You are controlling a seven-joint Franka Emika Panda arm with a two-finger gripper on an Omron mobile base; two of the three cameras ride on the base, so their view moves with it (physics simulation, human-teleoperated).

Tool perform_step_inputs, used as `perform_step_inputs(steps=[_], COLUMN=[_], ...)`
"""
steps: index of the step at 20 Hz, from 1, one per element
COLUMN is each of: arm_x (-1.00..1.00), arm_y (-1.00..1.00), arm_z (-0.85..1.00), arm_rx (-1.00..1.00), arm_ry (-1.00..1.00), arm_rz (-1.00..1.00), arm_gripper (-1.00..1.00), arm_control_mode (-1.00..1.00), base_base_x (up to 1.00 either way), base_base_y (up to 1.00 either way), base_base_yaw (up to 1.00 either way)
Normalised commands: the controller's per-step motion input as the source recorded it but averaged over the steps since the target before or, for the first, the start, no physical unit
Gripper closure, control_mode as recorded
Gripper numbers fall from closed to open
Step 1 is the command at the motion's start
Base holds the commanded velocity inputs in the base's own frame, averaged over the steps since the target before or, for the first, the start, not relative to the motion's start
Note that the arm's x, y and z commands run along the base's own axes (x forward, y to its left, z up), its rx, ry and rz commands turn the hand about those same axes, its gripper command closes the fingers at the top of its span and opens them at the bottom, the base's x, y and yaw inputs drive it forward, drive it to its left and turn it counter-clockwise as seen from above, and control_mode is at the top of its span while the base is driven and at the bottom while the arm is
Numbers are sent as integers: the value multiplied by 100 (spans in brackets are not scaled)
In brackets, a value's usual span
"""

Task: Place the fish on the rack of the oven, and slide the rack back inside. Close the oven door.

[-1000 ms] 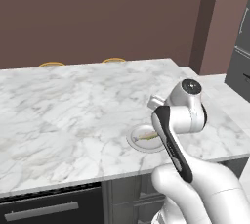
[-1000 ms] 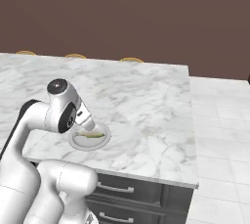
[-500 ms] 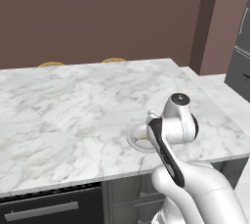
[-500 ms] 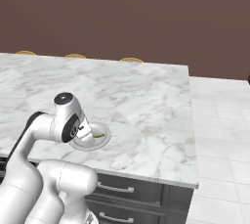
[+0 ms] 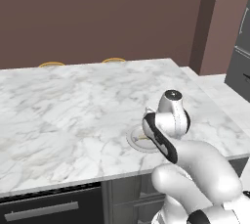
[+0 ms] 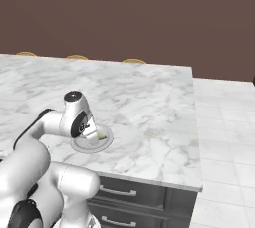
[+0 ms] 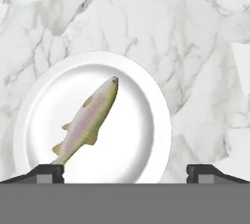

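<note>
In the hand view, going from left to right, the left fingertip [image 7: 46, 171] stood at the bottom edge beside the fish's tail. The fish [image 7: 88, 120] lay slantwise on the round white plate [image 7: 146, 140], head up and to the right. The right fingertip sat well apart on the far side, past the plate's rim. The gripper [image 7: 125, 171] was spread wide and held nothing, probably so the fingers could straddle the fish. The plate rested on the marble counter [image 5: 63, 115] near its front edge. From the right base view, the arm [image 6: 74, 120] bent low over the plate [image 6: 105, 141], apparently lining up for a pickup.
</note>
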Motion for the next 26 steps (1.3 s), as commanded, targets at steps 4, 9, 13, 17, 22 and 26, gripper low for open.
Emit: perform_step_inputs(steps=[4, 9, 13, 17, 22, 26], arm_x=[51, 47, 45, 30, 1, -4], arm_y=[4, 0, 2, 6, 4, 0], arm_z=[-25, -32, -31, -37, -33, -30], arm_rx=[0, 0, 0, 0, 0, 0], arm_ry=[5, 7, 10, 8, -2, -9], arm_rz=[-2, -1, -2, -5, -8, -8], arm_gripper=[-100, -100, -100, -100, -100, -100], arm_control_mode=[-100, -100, -100, -100, -100, -100], base_base_x=[0, 0, 0, 0, 0, 0], base_base_y=[0, 0, 0, 0, 0, 0], base_base_yaw=[0, 0, 0, 0, 0, 0])
